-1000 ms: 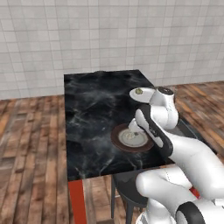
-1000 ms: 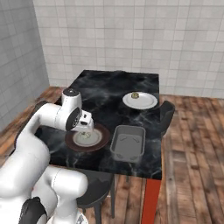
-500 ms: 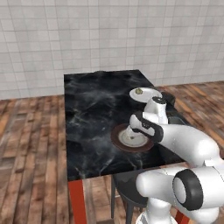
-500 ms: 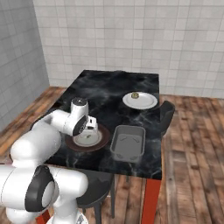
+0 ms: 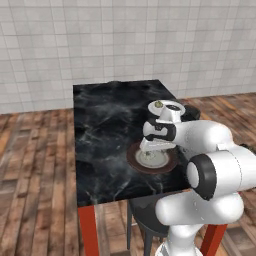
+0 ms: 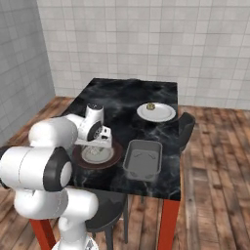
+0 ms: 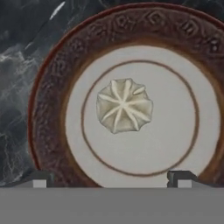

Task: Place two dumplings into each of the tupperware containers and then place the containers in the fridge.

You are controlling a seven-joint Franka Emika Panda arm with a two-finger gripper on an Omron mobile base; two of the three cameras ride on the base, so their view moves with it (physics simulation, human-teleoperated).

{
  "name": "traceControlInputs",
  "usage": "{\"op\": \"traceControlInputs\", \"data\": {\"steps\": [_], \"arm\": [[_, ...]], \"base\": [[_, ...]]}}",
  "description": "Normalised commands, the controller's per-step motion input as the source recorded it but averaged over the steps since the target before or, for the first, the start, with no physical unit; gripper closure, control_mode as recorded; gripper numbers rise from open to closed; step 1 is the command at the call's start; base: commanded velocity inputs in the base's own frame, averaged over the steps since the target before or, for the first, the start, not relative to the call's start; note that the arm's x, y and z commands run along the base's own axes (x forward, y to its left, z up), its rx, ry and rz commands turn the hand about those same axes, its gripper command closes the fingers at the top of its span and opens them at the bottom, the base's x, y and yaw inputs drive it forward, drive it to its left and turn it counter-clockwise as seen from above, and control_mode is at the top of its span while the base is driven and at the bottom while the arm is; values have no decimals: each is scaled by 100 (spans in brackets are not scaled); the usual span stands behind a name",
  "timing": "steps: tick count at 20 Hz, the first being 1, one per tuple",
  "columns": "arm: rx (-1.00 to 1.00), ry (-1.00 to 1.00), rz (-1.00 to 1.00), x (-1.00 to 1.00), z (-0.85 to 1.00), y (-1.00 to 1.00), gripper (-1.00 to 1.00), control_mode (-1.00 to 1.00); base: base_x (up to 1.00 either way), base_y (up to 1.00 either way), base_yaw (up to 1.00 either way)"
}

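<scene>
Change since a second ago: arm's elbow swung up higher; end effector turned, staying just over the brown-rimmed plate [image 5: 152, 158]; plates, tray and dumplings unmoved.
End effector: pointing down over the brown-rimmed plate; in the hand view, two dark fingertips [image 7: 180, 178] spread wide at the lower edge, one at 7 o'clock and one at 5 o'clock of the plate, nothing pinched between them.
Dumpling on brown-rimmed plate [image 7: 124, 106]: pale, pleated, star-shaped folds on top; lying a little toward 11 o'clock of the plate's centre, inside the thin brown ring; apart from both fingertips.
Brown-rimmed plate: round, patterned dark rim, white middle; resting on the counter [image 6: 128, 97] near its front edge; partly hidden by the hand in both base views.
Tupperware container [image 6: 142, 158]: darker grey rectangular tray, open; on the counter just beside the brown-rimmed plate, at its 3 o'clock in the right base view.
White plate [image 6: 156, 112]: round, toward the far right of the counter, at 12 o'clock of the grey tray.
Dumpling on white plate [image 6: 151, 106]: small, dark-topped, toward the plate's left side.
Counter: black marbled top, red legs.
Stool [image 6: 187, 127]: dark seat at the counter's front edge.
</scene>
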Motion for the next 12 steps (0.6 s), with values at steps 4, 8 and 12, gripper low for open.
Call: {"op": "traceControlInputs", "data": {"steps": [4, 8, 12], "arm": [[0, 12, 0, 40, -19, 0, -100, -100], [0, 4, 0, 42, -40, 0, -100, -100], [0, 8, 0, 8, -35, 0, -100, -100]], "base": [[0, 0, 0], [0, 0, 0], [0, 0, 0]]}}
